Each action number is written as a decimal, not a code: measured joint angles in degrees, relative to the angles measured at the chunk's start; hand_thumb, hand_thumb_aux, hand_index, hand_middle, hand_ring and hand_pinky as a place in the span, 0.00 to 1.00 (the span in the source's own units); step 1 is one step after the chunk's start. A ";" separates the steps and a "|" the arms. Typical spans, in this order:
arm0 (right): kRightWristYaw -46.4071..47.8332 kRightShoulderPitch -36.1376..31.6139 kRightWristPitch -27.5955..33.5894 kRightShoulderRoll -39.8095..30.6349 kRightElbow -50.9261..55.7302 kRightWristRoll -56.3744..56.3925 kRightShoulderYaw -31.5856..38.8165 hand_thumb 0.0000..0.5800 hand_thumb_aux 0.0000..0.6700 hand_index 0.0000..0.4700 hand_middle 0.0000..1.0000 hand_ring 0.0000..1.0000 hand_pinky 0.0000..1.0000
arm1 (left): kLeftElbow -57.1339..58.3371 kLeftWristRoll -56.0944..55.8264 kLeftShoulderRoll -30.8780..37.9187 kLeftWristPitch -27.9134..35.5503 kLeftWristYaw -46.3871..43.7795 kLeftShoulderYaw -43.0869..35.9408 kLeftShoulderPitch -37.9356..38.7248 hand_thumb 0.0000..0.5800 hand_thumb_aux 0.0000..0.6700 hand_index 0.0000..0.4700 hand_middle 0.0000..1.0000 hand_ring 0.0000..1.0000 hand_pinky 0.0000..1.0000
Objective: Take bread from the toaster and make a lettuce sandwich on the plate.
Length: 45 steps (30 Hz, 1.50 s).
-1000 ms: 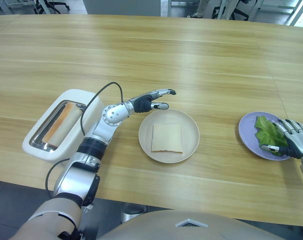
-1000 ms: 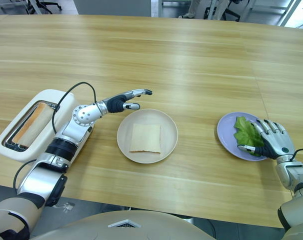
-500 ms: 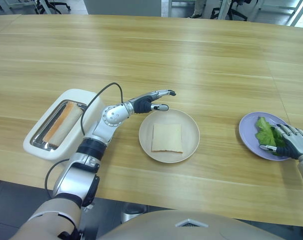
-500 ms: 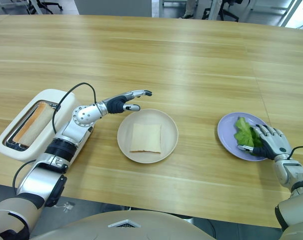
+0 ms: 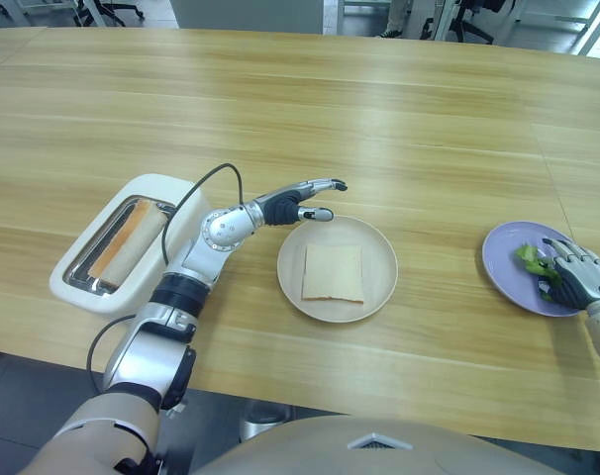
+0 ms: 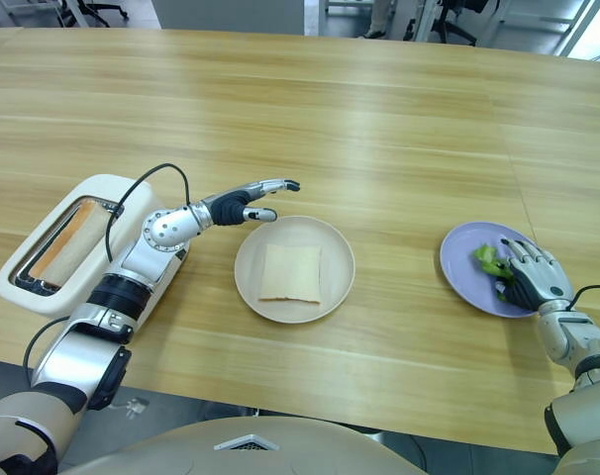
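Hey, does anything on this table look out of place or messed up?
Nothing is spilled or broken. The one oddity: the lettuce is bunched up in the grasp of the right hand on the purple plate. The bread slice lies flat on the beige plate, and another sits in the toaster.

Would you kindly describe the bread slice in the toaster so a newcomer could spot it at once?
On the long wooden table, find the white toaster at the robot's left. The bread slice sits in its slot, orange-brown edge up, unlike the pale slice lying flat on the beige plate nearby.
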 measured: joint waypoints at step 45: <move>-2.54 -20.94 -5.73 24.20 -26.53 -20.50 11.56 1.00 1.00 0.98 0.00 0.00 0.00 | -33.09 -8.92 3.45 9.14 3.09 11.16 16.11 0.00 0.00 0.00 0.00 0.00 0.00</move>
